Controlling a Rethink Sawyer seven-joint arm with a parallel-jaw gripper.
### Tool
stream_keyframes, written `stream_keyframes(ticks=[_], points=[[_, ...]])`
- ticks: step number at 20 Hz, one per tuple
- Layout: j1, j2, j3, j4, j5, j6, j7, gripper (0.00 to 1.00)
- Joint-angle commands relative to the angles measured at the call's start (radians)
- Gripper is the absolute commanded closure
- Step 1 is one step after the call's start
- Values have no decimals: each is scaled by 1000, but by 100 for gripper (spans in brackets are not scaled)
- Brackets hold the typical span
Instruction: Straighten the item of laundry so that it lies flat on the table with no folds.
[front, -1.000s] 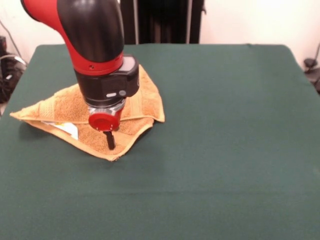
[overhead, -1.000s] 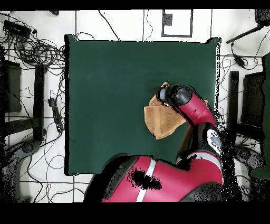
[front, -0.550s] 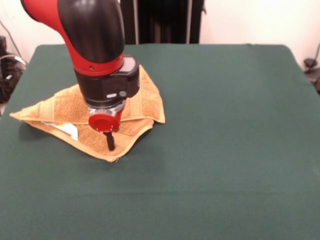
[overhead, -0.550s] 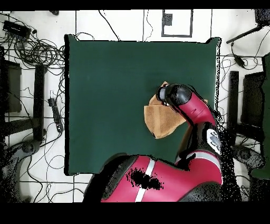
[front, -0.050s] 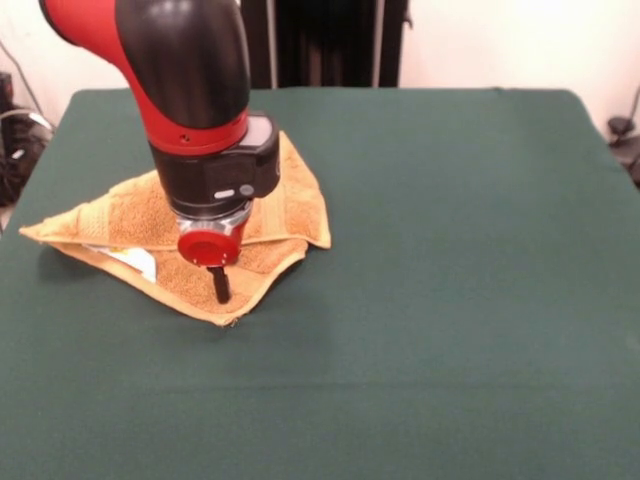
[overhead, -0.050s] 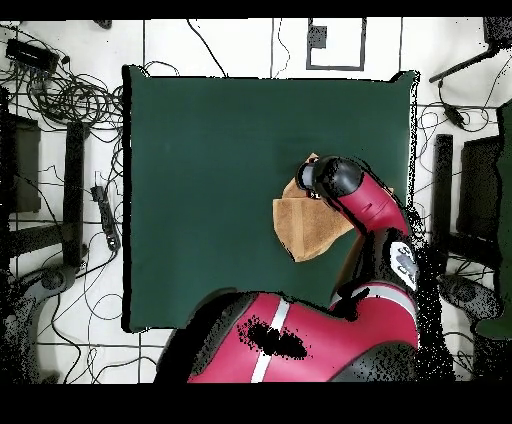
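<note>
Front view, near to far: bare green table (front, -0.050s: 450, 330), then the folded orange towel (front, -0.050s: 130, 215) toward its left side (white tag (front, -0.050s: 135, 258) showing). The gripper (front, -0.050s: 219, 284) is down on the towel's near corner; only one dark tip shows, finger state cannot be told. The arm (front, -0.050s: 190, 80) hides the towel's middle.

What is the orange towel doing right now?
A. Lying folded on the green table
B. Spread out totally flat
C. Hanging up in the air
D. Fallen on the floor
A: the towel lies on the table with one layer folded over another.
</note>
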Motion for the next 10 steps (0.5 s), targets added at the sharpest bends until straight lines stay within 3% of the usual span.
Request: stream_keyframes(ticks=[1, 10], points=[[78, 22, 57, -42, 73, 98, 283, 0], [111, -49, 14, 24, 70, 140, 300, 0]])
